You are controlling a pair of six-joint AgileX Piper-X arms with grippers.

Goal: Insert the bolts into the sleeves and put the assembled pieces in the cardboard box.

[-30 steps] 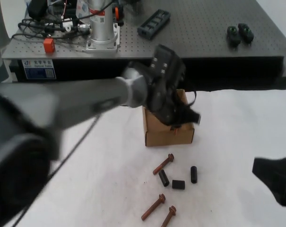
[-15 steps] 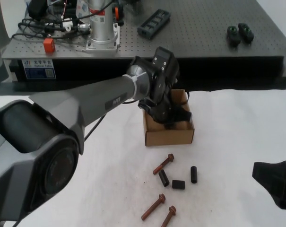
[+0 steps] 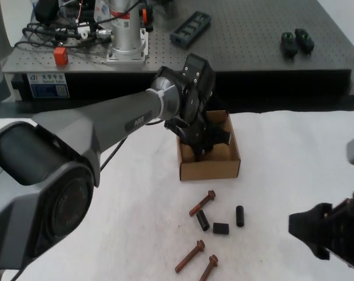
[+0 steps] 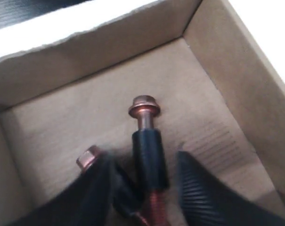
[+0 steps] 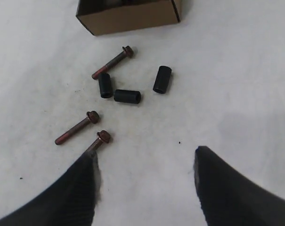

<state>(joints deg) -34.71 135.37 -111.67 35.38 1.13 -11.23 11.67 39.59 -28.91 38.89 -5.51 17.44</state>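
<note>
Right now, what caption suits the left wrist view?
Left gripper open around a sleeved bolt inside the cardboard box.

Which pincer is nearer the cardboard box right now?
Left. The left pincer is down inside the cardboard box; the right pincer hangs apart from it, by the loose bolts.

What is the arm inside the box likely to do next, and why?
Probably lift the left gripper straight up out of the cardboard box. A sleeved bolt lies on the box floor between its fingers, which look parted from it, so it seems released. Three loose bolts and three sleeves wait on the cloth outside.
</note>
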